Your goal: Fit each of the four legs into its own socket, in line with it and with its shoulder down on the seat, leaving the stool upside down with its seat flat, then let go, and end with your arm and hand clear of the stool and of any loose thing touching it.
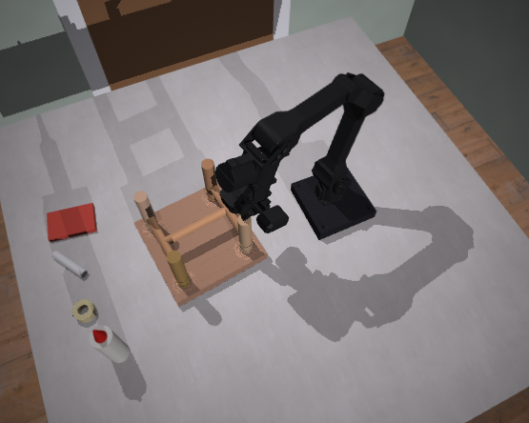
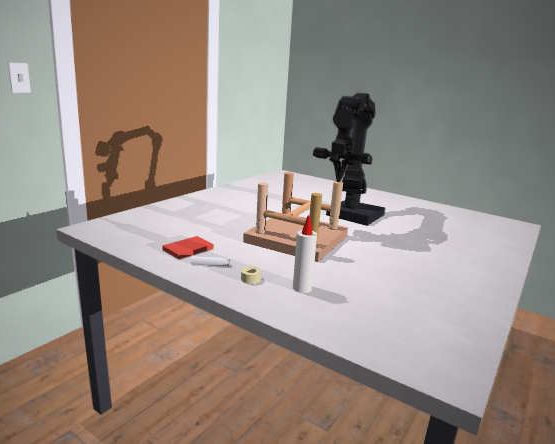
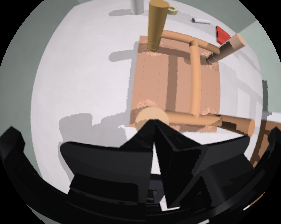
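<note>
Contact between the closed jaws and the near leg's top [image 3: 145, 116], too small to tell.

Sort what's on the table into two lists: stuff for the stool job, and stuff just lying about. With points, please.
For the job:
- seat [image 1: 206, 273] [image 2: 281, 236] [image 3: 158, 80]
- four upright legs, one darker [image 1: 177, 268] [image 2: 316, 210] [image 3: 157, 22]
- crossbars between legs [image 1: 196, 226] [image 2: 286, 217] [image 3: 195, 80]
- hand [image 1: 243, 216] [image 2: 339, 179] [image 3: 153, 123]

Lying about:
- red block [image 1: 71, 222] [image 2: 188, 246] [image 3: 222, 35]
- pale tube [image 1: 70, 265] [image 2: 210, 261] [image 3: 201, 21]
- yellowish ring [image 1: 76, 311] [image 2: 251, 278] [image 3: 174, 9]
- white bottle with red tip [image 1: 112, 348] [image 2: 304, 262] [image 3: 136, 7]
</note>
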You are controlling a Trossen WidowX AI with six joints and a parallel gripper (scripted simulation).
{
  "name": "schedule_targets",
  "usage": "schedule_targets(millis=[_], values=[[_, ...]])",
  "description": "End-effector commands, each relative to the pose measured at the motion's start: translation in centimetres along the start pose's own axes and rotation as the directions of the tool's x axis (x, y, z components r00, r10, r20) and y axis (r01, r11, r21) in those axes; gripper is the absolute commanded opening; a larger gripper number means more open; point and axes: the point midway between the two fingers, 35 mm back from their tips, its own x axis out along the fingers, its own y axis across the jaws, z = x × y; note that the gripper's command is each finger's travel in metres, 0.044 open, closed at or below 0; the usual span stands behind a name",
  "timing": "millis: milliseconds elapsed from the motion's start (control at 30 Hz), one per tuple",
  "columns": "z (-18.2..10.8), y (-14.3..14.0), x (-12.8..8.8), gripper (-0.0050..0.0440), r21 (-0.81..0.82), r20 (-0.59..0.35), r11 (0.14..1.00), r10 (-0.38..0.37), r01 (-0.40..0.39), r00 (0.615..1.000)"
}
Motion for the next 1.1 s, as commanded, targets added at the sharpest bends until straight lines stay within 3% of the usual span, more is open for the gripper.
schedule_targets(millis=[0, 533, 733, 1067], values=[[0.4, 0.0, -0.5, 0.0, -0.001, 0.006, 1.0, -0.002, 0.002, 1.0], [1.1, 0.1, -2.7, 0.0, 0.001, 0.043, 1.0, 0.003, -0.004, 0.999], [0.9, -0.2, -2.3, 0.0, 0.006, 0.03, 1.0, -0.001, 0.001, 1.0], [1.5, -11.7, -3.6, 0.0, 0.369, -0.048, 0.921, -0.117, 0.127, 0.992]])
